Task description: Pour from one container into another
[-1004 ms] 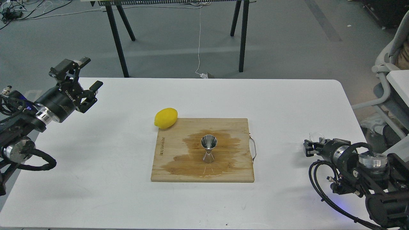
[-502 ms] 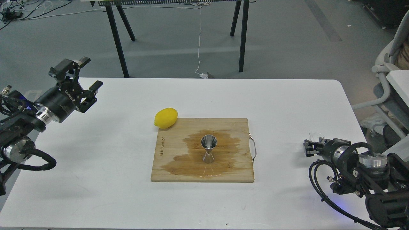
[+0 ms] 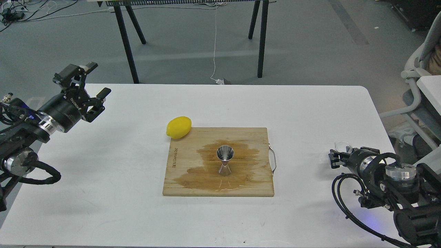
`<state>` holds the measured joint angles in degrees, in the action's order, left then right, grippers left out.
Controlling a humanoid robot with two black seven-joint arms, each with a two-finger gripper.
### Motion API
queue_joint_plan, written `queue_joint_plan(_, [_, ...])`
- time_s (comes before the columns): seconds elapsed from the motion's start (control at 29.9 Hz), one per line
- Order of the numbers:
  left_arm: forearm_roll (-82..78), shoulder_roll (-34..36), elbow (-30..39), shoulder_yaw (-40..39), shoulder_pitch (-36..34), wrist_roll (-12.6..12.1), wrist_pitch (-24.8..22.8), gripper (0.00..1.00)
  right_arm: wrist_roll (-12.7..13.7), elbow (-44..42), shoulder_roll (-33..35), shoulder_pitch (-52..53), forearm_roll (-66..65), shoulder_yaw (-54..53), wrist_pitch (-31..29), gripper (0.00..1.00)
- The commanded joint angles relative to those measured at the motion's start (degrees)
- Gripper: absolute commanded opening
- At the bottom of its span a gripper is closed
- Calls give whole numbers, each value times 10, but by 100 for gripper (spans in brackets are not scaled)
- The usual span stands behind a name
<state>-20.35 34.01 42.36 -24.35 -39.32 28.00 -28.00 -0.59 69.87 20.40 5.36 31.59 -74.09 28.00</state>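
My right gripper [image 3: 333, 159] sits at the table's [image 3: 103, 172] right edge, clear glass cup [image 3: 343, 147] just behind it; can't tell if it's grasping. Left gripper [image 3: 90, 84] spread, empty, far left. Jigger [image 3: 225, 160] upright mid cutting board [image 3: 193, 165], in a wet patch [image 3: 206, 174]. Lemon [image 3: 178, 127] touches the board's far-left corner.

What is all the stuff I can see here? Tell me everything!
Jigger: one, shiny steel, upright on the wet patch mid-board.
Cutting board: one, light wood, table centre.
Lemon: one, yellow, at the board's far-left corner.
Glass cup: one, clear, at the right claw's tip.
Table: one, white.
Trestle legs: black, behind the table.
Left claw: black, open, above the table's left edge.
Right claw: black, near the table's right edge.
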Motion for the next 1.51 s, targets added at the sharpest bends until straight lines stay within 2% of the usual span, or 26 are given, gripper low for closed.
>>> queue_joint_plan(0.0, [0,0,0,0,-1,0,0,90,-2,-2,0,0,-1,0,0,47])
queue_joint_plan(0.07, [0,0,0,0,0,0,0,90,-1,-2,0,0,-1,0,0,61])
queue_joint_plan(0.2, [0,0,0,0,-1,0,0,90,-2,-3,0,0,-1,-1,0,77])
queue_joint_plan(0.33, [0,0,0,0,-1,0,0,90,-2,-3,-1,0,-1,0,0,85])
queue_joint_plan(0.7, [0,0,0,0,0,0,0,91,-2,-1,-1,0,-1,-1,0,91])
queue_joint_plan(0.87, [0,0,0,0,0,0,0,91,-2,3,-1,2,0,-2,0,97])
queue_joint_plan(1.31, [0,1,0,-1,-1,0,0,91,5,8,0,57,-3,-1,0,98])
queue_joint_plan(1.37, [1,2,-1,-5,-5,0,0,91,9,8,7,87,-6,-1,-16,98])
queue_joint_plan(1.47, [7,3,-3,-9,-12,0,0,92,42,12,30,129,-63,2,-86,98])
